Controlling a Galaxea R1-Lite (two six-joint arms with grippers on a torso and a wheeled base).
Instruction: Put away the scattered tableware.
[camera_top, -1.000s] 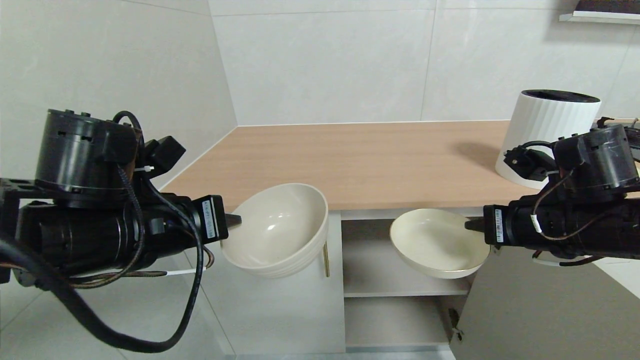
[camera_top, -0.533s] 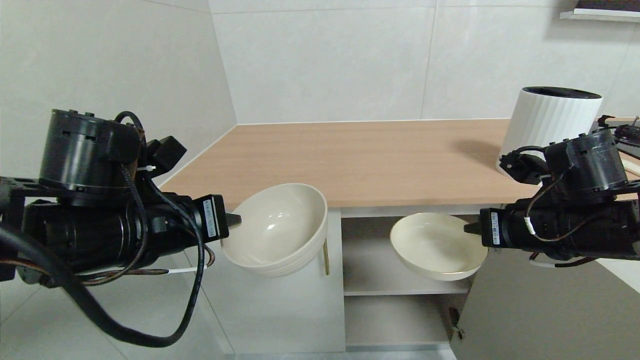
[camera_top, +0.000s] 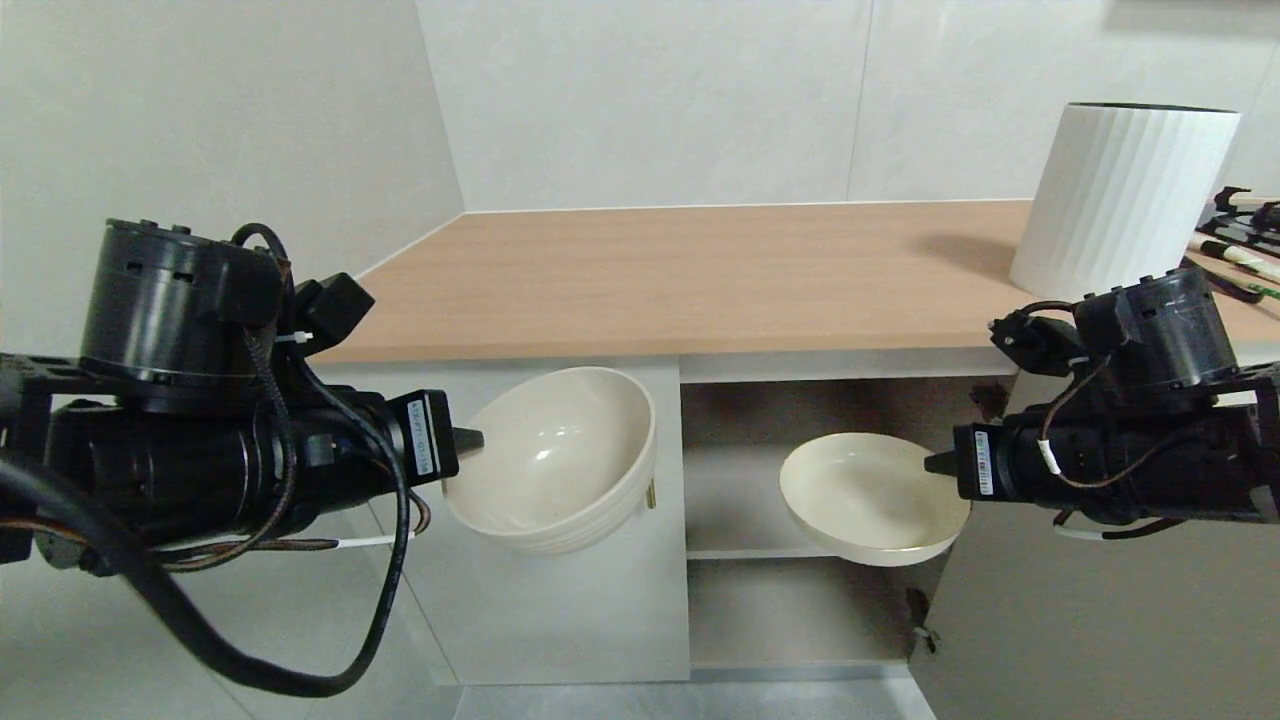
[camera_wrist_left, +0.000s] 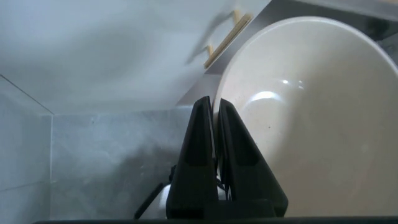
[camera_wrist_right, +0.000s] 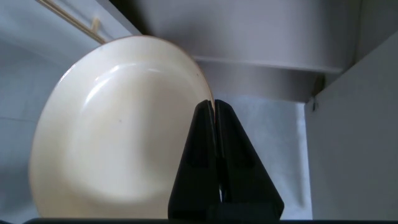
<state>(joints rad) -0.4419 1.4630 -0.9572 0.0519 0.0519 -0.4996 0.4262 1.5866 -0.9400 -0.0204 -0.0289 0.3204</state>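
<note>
I am at the stowing step. Both pieces are held up in front of the open cabinet (camera_top: 740, 420), and neither is set down yet.

My left gripper (camera_top: 468, 438) is pinched tight on the near rim of the deep bowl (camera_top: 550, 465). The bowl hangs tilted below the front edge of the countertop (camera_top: 700, 290), in front of the closed door (camera_top: 560, 620) and just beside the opening.

My right gripper (camera_top: 935, 462) is clamped on the rim of the shallow plate (camera_top: 865, 490). The plate hangs at the mouth of the opening, over the front edge of the middle shelf (camera_top: 725, 530). From the head view I cannot be sure whether its underside touches that shelf or hangs just above it.

Next, I judge, the right arm should carry the plate deeper toward the back of the shelf, keep it level, and lower it until it rests before letting go. The bowl must then move across into the opening, clearing the door's edge and its handle (camera_top: 652, 495).
</note>
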